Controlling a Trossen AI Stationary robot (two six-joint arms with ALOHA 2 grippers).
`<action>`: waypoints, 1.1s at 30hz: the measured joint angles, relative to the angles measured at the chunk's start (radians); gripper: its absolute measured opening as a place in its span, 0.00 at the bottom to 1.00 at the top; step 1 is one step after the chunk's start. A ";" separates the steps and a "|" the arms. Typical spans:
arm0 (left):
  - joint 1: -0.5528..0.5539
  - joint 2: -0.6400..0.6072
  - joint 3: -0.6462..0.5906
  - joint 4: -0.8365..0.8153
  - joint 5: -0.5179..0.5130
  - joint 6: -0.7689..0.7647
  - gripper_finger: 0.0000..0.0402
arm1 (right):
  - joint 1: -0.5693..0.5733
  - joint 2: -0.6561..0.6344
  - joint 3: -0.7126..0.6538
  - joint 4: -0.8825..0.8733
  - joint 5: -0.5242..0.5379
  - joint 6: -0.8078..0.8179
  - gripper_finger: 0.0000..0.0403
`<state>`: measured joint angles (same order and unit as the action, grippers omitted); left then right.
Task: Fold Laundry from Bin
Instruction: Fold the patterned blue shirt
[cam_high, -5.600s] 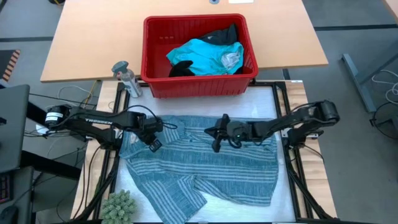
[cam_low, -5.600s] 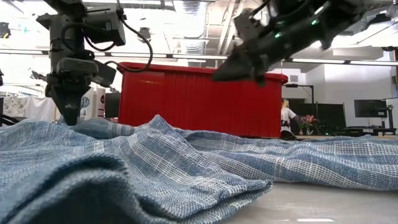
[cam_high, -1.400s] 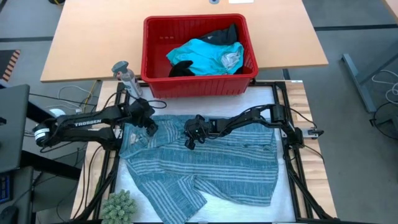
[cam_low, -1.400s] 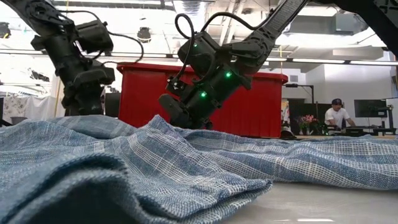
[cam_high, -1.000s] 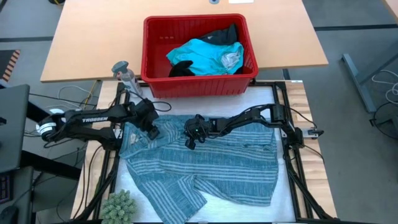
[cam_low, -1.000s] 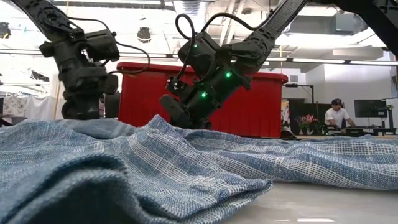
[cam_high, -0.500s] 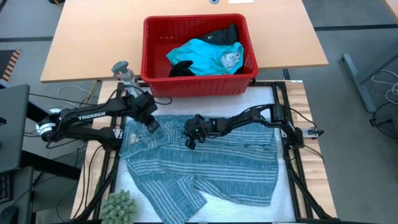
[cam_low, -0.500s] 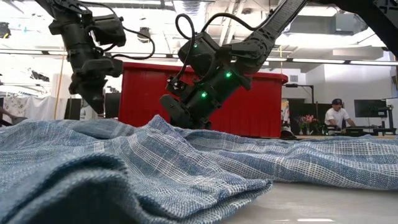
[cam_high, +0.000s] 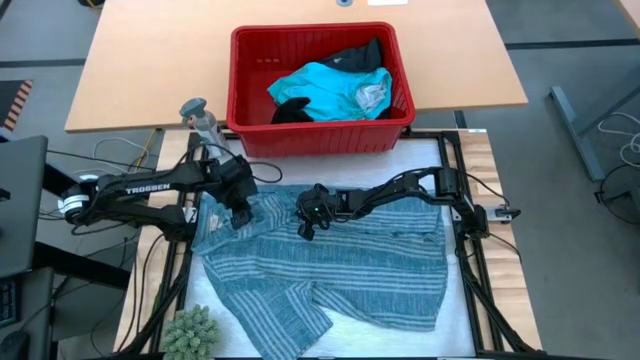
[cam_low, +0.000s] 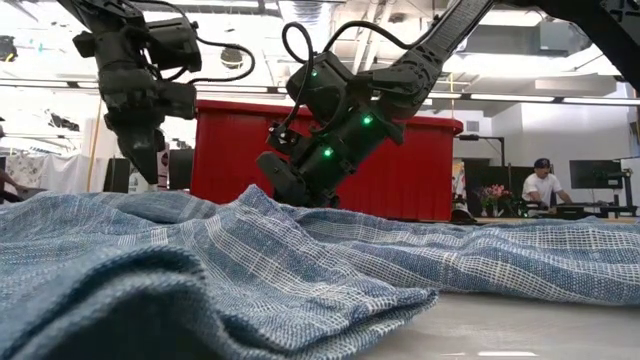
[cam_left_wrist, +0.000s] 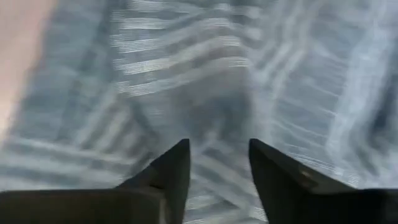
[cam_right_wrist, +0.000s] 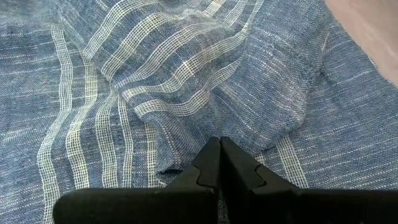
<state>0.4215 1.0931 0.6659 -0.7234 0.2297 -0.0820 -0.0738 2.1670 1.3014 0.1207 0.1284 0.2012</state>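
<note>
A large blue-grey striped cloth garment (cam_high: 330, 265) lies spread out on the white worktop (cam_high: 425, 165), just in front of the red rectangular plastic bin (cam_high: 320, 135). Inside the bin there are a bright turquoise garment (cam_high: 330, 90) and black garments (cam_high: 355, 55), piled together.

The right gripper (cam_high: 306, 225) is low on the striped garment, near its upper middle part. In the right wrist view its jaws are pressed together, with nothing caught between them (cam_right_wrist: 219, 163). In the low view this gripper (cam_low: 285, 185) touches the cloth in front of the bin.

The left gripper (cam_high: 239, 215) hangs over the upper left corner of the same garment. Its jaws are apart and hold nothing; the left wrist view shows the striped cloth between the two dark fingers (cam_left_wrist: 171, 171).

A small grey bottle (cam_high: 203, 125) stands just beside the left side of the bin. A green spiky plant (cam_high: 190, 332) is at the front left edge of the worktop.
</note>
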 joint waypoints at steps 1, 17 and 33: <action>-0.008 0.000 0.000 -0.002 -0.055 -0.026 0.45 | 0.000 0.000 0.000 0.000 0.000 0.000 0.09; -0.109 0.015 0.000 -0.090 -0.332 -0.147 0.60 | -0.001 0.000 0.000 0.002 0.000 -0.034 0.09; -0.121 0.241 0.006 -0.048 -0.255 -0.108 0.60 | 0.000 0.001 0.000 0.017 -0.001 -0.035 0.09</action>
<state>0.3008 1.3339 0.6717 -0.7715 -0.0258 -0.1901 -0.0738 2.1677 1.3014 0.1379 0.1276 0.1665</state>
